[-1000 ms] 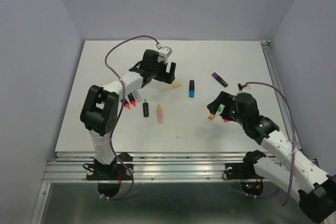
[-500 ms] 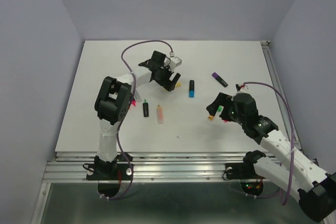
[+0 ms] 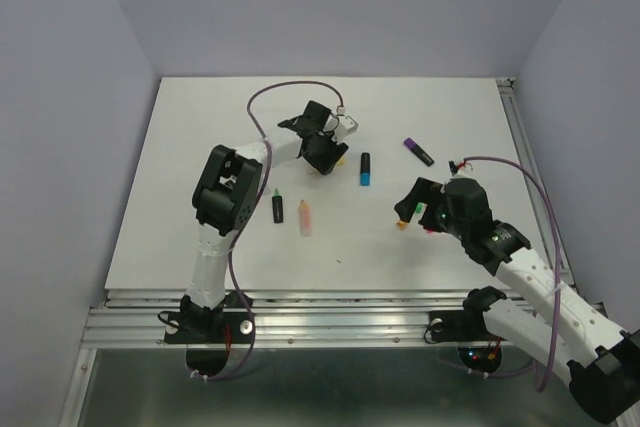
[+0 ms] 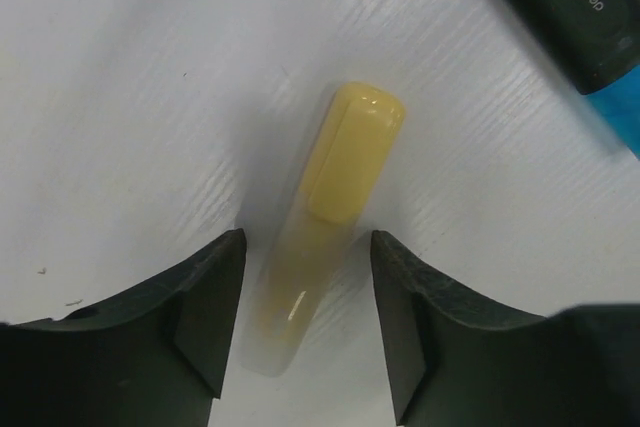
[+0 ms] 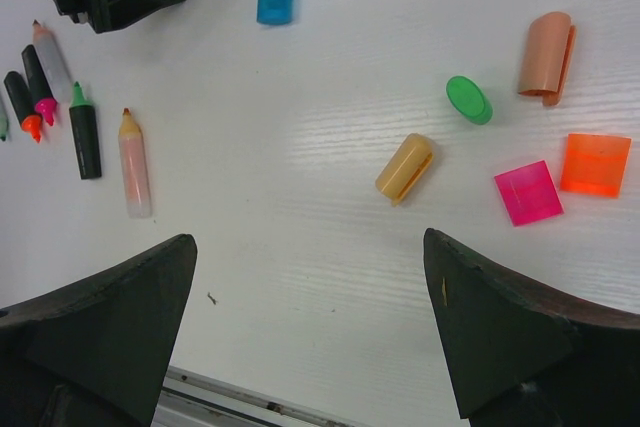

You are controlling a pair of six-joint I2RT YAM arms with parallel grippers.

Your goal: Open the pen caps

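Note:
My left gripper [image 4: 307,252] is open, low over the table, with one finger on each side of a pale yellow marker [image 4: 335,207]. The marker's glossy yellow end points away and its frosted end lies between the fingers. In the top view this gripper [image 3: 328,153] covers the marker. A black marker with a blue cap [image 4: 612,107] lies just right of it [image 3: 366,169]. My right gripper [image 5: 308,247] is open and empty above bare table [image 3: 412,203]. Loose caps lie near it: yellow-orange [image 5: 404,168], green [image 5: 468,99], peach [image 5: 546,57], orange [image 5: 595,163] and pink [image 5: 528,193].
Uncapped markers lie at the left: a black green-tipped one [image 5: 84,132], a pastel pink one [image 5: 134,167], and orange-tipped [image 5: 20,107] and pink-tipped [image 5: 40,87] ones. A purple marker [image 3: 418,151] lies at the back right. The table's metal front rail [image 3: 330,297] runs below.
My left gripper has turned and come down around the yellow marker, its arm folding in. The right arm has not moved.

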